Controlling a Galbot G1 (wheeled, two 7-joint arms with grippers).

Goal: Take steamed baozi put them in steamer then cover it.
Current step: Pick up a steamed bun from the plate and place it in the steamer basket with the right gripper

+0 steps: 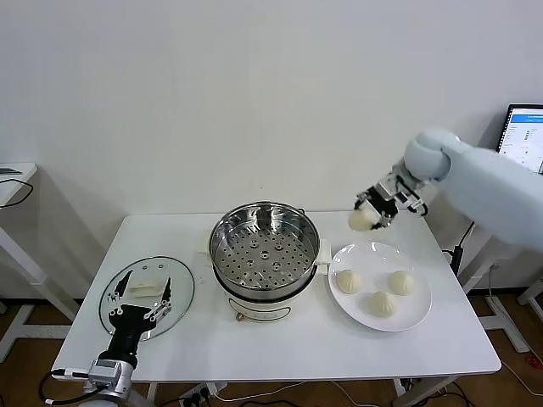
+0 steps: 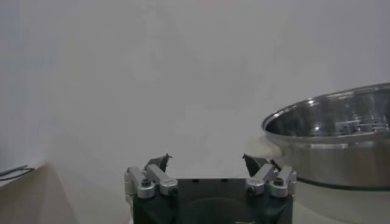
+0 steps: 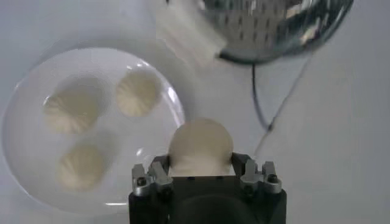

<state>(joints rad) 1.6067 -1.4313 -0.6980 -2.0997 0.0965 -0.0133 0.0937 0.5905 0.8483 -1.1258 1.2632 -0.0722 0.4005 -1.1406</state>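
Baozi in the grip: one steamed baozi (image 1: 364, 219) is pinched between the fingers of the right tool (image 1: 375, 214), held in the air above the far edge of the plate (image 1: 416, 318), between plate and steamer; in the right wrist view the same bun (image 3: 200, 142) sits round and pale between the two fingers.
Baozi on the plate: three buns lie on the white plate, one at the left (image 1: 349, 281), one at the right (image 1: 401, 282), one nearer the front (image 1: 382, 303); close together, pleats up.
Steamer: the shiny steel steamer (image 1: 265, 253) stands on its white base at the middle of the table (image 1: 280, 349), just left of the plate; its perforated tray (image 1: 265, 247) holds no bun.
Lid: the clear glass lid (image 1: 178, 301) with its white handle (image 1: 149, 288) lies flat on the left part of the table, apart from the steamer.
Right tool: pressed onto the bun from both sides, arm reaching in from the right.
Left tool: the left tool (image 1: 141, 297) is held level at the near left, well above the table, fingers spread wide with nothing between them; the left wrist view shows its two fingertips (image 2: 158, 162) well apart.
Background: a lit screen (image 1: 523, 136) shows at the far right edge.
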